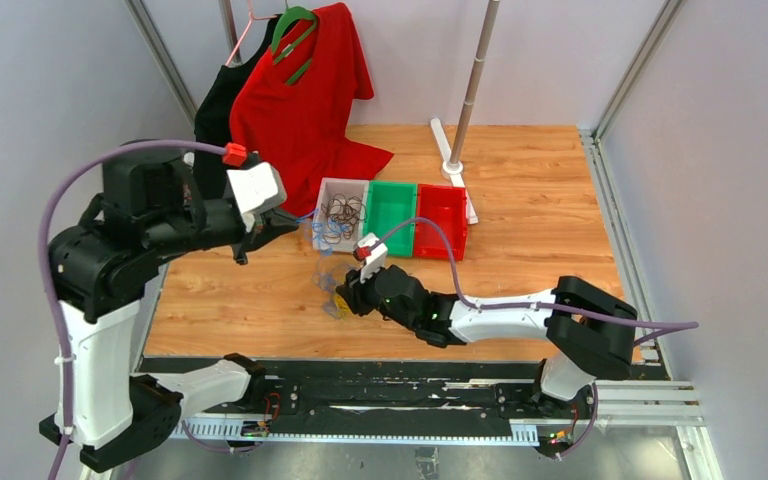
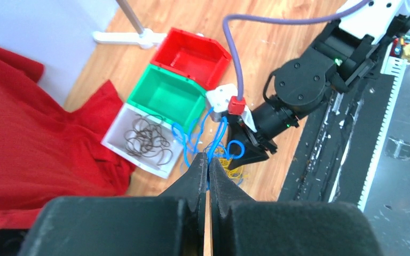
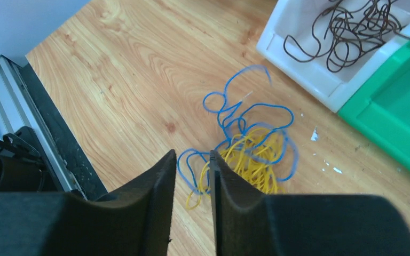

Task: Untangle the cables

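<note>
A blue cable (image 2: 189,136) and a yellow cable (image 3: 251,160) lie tangled in a small pile on the wooden table, in front of the white bin. My left gripper (image 2: 208,160) is shut on strands of the blue cable and holds them above the pile; in the top view it (image 1: 298,220) sits left of the bins. My right gripper (image 3: 192,157) is open with a narrow gap, low over the pile's near edge, with blue and yellow loops showing between the fingers. Dark brown cables (image 3: 352,26) lie in the white bin (image 1: 332,190).
A green bin (image 1: 390,205) and a red bin (image 1: 443,215) stand right of the white one. A red shirt (image 1: 305,95) and a black garment (image 1: 218,105) hang at the back left. A pole on a white stand (image 1: 455,160) is behind the bins.
</note>
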### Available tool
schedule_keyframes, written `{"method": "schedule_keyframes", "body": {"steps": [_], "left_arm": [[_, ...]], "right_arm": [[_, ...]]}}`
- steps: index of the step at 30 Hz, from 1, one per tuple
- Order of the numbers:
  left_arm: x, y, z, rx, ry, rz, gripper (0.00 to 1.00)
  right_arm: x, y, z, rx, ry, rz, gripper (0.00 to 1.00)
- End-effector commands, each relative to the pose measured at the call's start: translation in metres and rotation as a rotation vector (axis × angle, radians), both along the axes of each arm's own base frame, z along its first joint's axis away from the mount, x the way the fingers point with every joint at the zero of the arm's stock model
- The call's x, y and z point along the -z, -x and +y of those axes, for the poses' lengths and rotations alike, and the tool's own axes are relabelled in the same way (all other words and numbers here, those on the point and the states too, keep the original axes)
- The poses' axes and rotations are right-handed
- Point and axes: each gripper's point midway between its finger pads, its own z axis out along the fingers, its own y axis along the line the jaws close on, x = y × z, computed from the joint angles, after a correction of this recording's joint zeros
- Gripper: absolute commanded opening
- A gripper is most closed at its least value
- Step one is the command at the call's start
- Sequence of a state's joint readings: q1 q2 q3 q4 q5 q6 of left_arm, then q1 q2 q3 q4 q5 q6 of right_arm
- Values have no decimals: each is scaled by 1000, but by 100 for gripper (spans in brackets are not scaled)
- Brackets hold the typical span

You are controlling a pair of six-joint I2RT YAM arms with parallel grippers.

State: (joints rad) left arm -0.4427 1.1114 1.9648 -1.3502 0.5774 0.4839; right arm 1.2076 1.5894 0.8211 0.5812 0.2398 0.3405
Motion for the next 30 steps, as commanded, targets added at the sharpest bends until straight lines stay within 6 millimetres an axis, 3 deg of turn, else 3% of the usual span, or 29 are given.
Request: {"method": "schedule_keyframes", "body": {"steps": [1, 6, 9, 13, 16, 20, 24, 30], "left_arm": [[-25, 2, 5, -26, 21, -65, 0], [-47, -4, 5, -50, 48, -110, 1], [-44, -8, 3, -52, 44, -93, 0], [-23, -19, 0, -58, 3, -33, 0], [1, -29, -4, -63, -39, 38, 1], [33, -40, -11, -44, -92, 131, 0], [58, -50, -22, 12, -130, 195, 0], [85, -80, -51, 76, -165, 238, 0]], "right_arm": [[7, -4, -9, 53, -54, 27, 24], [27, 2, -25, 71, -34, 75, 1], [28, 8, -37, 73, -24, 89, 1], [15, 12, -58, 99, -46, 89, 1], [0, 14, -73, 126, -69, 90, 12], [-13, 10, -92, 190, -36, 97, 42], [-23, -3, -121, 296, 7, 83, 66], [-46, -22, -176, 453, -23, 67, 72]]}}
